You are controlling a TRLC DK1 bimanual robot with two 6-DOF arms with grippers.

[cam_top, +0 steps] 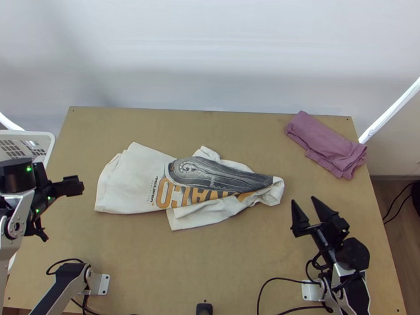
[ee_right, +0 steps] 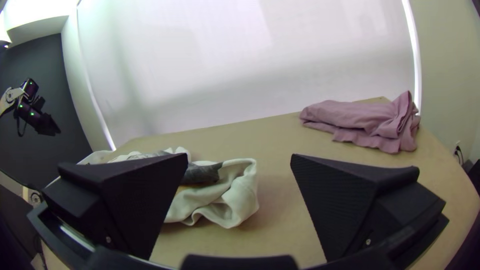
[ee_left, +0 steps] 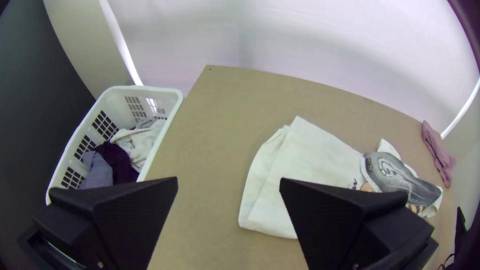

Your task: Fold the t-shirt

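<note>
Cotton lay across the middle of the bench [cam_top: 217, 268]: the white t-shirt [cam_top: 133, 179], its long axis running left to right, its left part fairly flat and doubled over, its right part twisted and bunched around the grey print [cam_top: 215, 175]. My left end effector [ee_left: 229, 185], wide apart and empty, hung high off the t-shirt's left edge, beside the white basket [ee_left: 181, 102]. My right end effector [cam_top: 303, 200], also spread wide with nothing in it, hung lower, just off the crumpled end, so that for it the t-shirt lay to the left and a little farther out.

That made the right arm the nearer one, and I judged the folding barely begun (doubled over on one side hardly counted as neat). Bunched as it was, the right end called for a pinch and a pull along the long axis before any proper fold; a careless grip there might have caught several layers at once. The folded mauve cloth [cam_top: 326, 144] sat at the far right corner, well out of that path.
</note>
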